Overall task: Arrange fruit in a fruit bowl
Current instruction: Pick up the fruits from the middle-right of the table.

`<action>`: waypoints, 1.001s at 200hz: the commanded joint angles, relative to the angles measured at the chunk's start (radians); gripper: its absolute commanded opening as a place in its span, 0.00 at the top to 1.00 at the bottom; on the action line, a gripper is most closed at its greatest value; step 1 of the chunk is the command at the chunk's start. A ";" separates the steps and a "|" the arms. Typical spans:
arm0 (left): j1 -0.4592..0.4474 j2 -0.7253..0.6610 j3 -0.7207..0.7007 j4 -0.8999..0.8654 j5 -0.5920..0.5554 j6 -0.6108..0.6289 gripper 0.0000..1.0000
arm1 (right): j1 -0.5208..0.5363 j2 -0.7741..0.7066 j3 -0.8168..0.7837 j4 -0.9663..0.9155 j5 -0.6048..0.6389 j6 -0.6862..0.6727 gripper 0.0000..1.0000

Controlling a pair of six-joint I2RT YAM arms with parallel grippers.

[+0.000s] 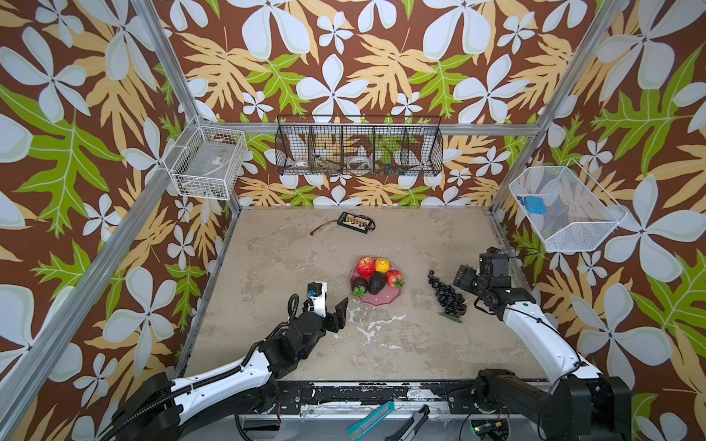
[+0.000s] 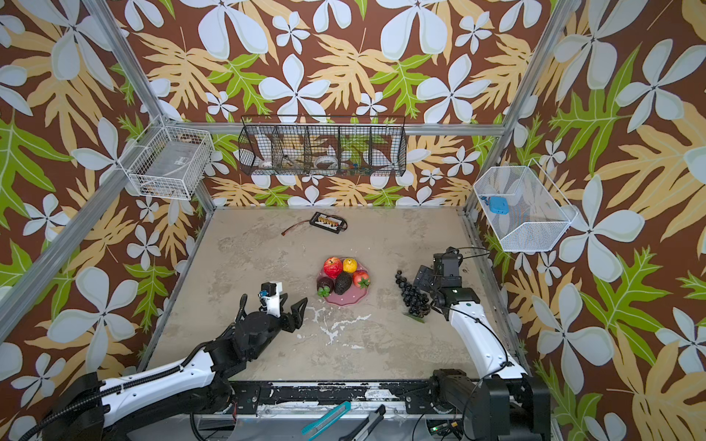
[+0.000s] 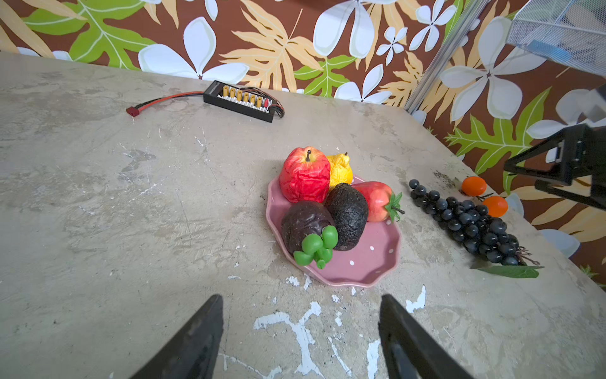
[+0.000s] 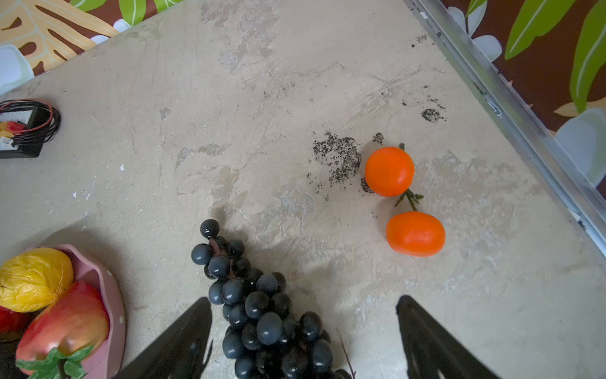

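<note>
The fruit bowl [image 1: 382,302] sits mid-counter [image 1: 290,267], holding the red apple [image 1: 365,266], yellow pear [image 1: 382,264], strawberry [image 1: 394,278], avocado [image 1: 377,283] and dark purple fruit [image 1: 360,284]. The black grape bunch [image 1: 447,294] lies on the counter just right of the bowl, and the two small oranges [image 4: 389,171] lie farther right near the rail. The left pincer [image 3: 301,296] hovers wide and empty, near-left of the bowl. The right pincer [image 4: 304,298] is also wide and grips nothing, with part of the bunch below its spread fingers.

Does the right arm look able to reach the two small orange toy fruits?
Probably yes: the orange fruits lie on the table beyond the open right tool, nothing between; the black grape bunch lies nearer.
</note>
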 commanded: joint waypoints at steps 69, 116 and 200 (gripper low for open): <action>0.002 -0.028 -0.024 0.076 -0.021 0.003 0.23 | 0.000 -0.108 -0.133 -0.093 -0.056 0.081 0.27; 0.003 -0.013 -0.025 0.085 -0.026 0.000 0.22 | 0.001 -0.217 -0.183 -0.129 -0.102 0.172 0.41; 0.002 0.027 -0.022 0.102 -0.032 0.001 0.22 | 0.000 -0.278 -0.263 -0.129 -0.169 0.255 0.60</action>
